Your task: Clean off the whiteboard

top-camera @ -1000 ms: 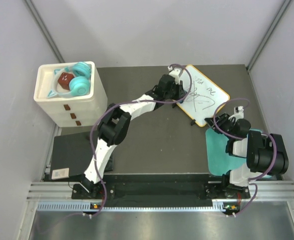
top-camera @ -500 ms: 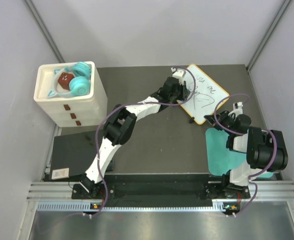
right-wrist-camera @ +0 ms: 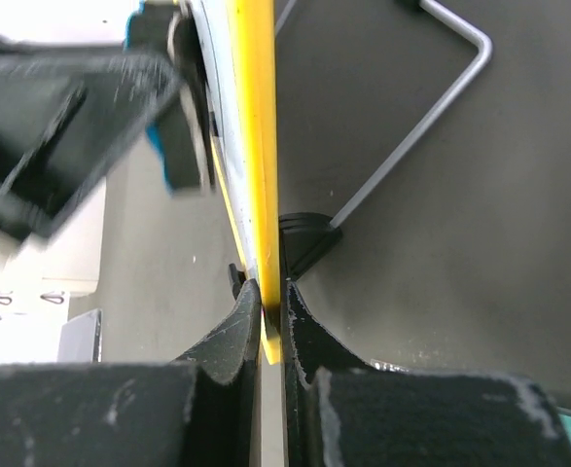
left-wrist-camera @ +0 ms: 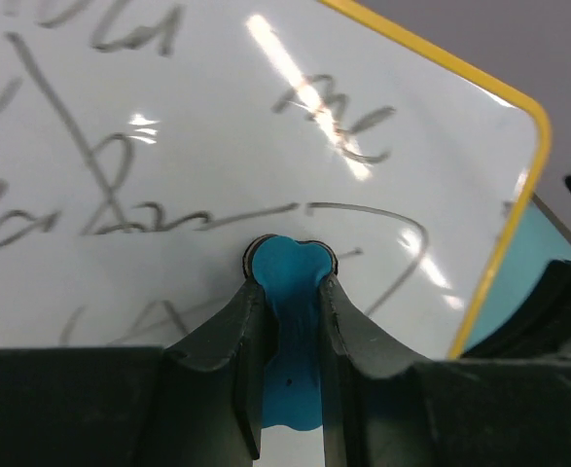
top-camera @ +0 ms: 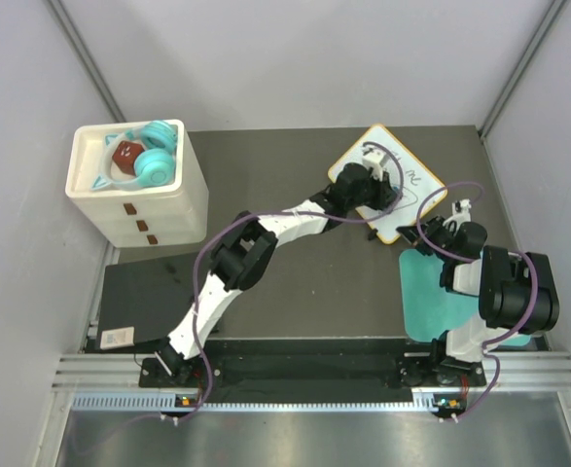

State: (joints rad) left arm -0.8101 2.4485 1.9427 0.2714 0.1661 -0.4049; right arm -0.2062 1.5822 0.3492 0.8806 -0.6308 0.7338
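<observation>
The whiteboard (top-camera: 416,175), white with an orange-yellow frame and dark scribbles, stands tilted at the back right of the table. My left gripper (top-camera: 374,183) is over the board's middle, shut on a blue eraser (left-wrist-camera: 290,311) whose tip presses on the white surface (left-wrist-camera: 217,117) among the scribbles. My right gripper (top-camera: 452,222) is shut on the board's yellow frame (right-wrist-camera: 254,117) at its near right edge and holds it edge-on. In the right wrist view the blue eraser (right-wrist-camera: 176,156) shows on the far side of the board. A black clip (right-wrist-camera: 309,238) sits by the frame.
A white drawer box (top-camera: 137,199) with teal headphones (top-camera: 149,161) stands at the back left. A teal mat (top-camera: 436,297) lies under the right arm. A black slab (top-camera: 134,302) lies at the near left. A bent wire stand (right-wrist-camera: 431,117) lies behind the board.
My left gripper has moved right with the eraser, from the board's left edge onto its middle. The right gripper has shifted slightly and has closed on the frame.
</observation>
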